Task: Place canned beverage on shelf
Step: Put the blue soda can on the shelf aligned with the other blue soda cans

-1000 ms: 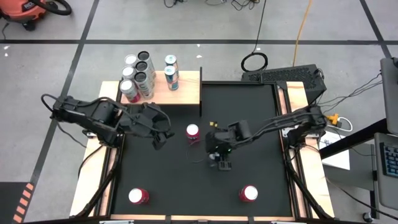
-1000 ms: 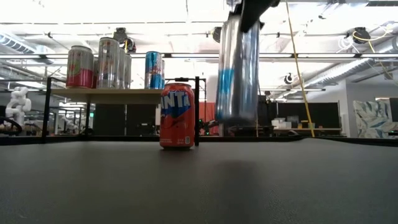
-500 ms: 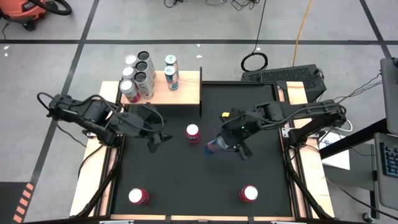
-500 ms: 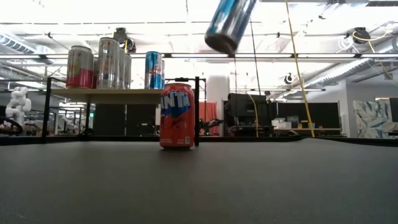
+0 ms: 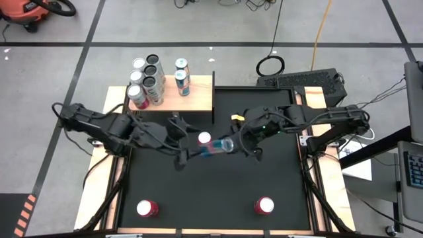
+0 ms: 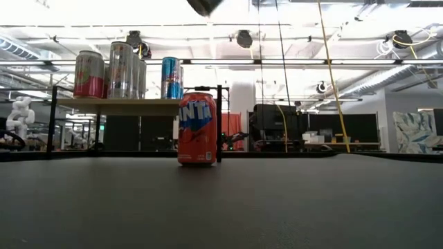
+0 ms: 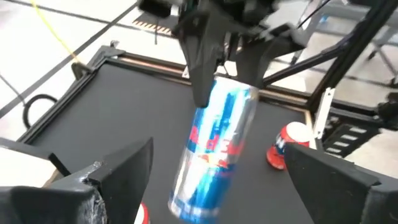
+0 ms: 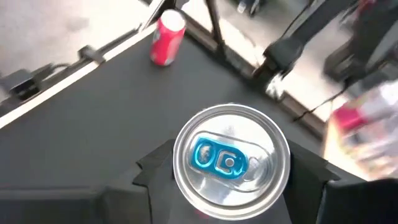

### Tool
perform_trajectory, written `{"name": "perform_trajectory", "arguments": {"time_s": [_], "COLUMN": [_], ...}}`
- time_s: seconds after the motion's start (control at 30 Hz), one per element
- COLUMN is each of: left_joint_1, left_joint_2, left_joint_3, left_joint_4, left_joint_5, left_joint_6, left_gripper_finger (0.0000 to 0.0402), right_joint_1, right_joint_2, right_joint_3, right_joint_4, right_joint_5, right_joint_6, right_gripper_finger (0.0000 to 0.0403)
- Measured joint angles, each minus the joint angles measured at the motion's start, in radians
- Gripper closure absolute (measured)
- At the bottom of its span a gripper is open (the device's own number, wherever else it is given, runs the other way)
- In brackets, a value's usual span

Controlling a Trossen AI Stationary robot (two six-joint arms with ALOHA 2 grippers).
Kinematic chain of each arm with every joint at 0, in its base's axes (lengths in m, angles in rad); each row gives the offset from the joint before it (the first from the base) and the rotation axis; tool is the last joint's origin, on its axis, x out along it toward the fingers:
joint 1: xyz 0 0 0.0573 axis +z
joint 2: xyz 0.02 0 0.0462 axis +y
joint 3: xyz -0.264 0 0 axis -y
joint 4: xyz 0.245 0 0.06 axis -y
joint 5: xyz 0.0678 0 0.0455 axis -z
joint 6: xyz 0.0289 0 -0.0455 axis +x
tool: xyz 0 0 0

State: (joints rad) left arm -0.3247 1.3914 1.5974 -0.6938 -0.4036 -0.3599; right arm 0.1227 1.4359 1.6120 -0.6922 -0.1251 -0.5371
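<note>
- We hold the blue can [image 5: 217, 146] tilted in the right claw [image 5: 239, 140], above mid-bench, near the orange can [image 6: 197, 128].
- Our left claw [image 5: 180, 149] gapes wide beside its base.
- Smooth, rigid, likely slippery: we'd grip mid-body before reaching the shelf [image 5: 195, 99].

A: Premises type?
B: Robotics laboratory, open-plan. Grey taped concrete floor [image 5: 79, 73]; exposed ceiling pipes [image 6: 332, 66]; dark workstation desks [image 6: 291, 124] far across the room; orange shop vacuum [image 5: 30, 12] at far left; yellow hanging cable [image 6: 331, 72].
</note>
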Motion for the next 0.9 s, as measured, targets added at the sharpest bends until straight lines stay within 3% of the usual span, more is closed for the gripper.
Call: {"name": "perform_trajectory", "arguments": {"time_s": [0.23, 0.9], "left_joint_1": [0.017, 0.054], "left_joint_2": [0.059, 0.094], "left_joint_3": [0.000, 0.001], "left_joint_4": [-0.006, -0.095], "left_joint_5": [0.006, -0.001], "left_joint_6": [0.010, -0.001], "left_gripper_finger": [0.0004, 0.0004], "right_joint_1": [0.001, -0.043], "right_joint_2": [0.022, 0.022], "right_joint_3": [0.000, 0.000], "right_joint_4": [0.043, 0.156], "right_joint_5": [0.049, 0.071], "right_joint_6": [0.026, 0.049], "right_gripper_finger": [0.0202, 0.0202]}}
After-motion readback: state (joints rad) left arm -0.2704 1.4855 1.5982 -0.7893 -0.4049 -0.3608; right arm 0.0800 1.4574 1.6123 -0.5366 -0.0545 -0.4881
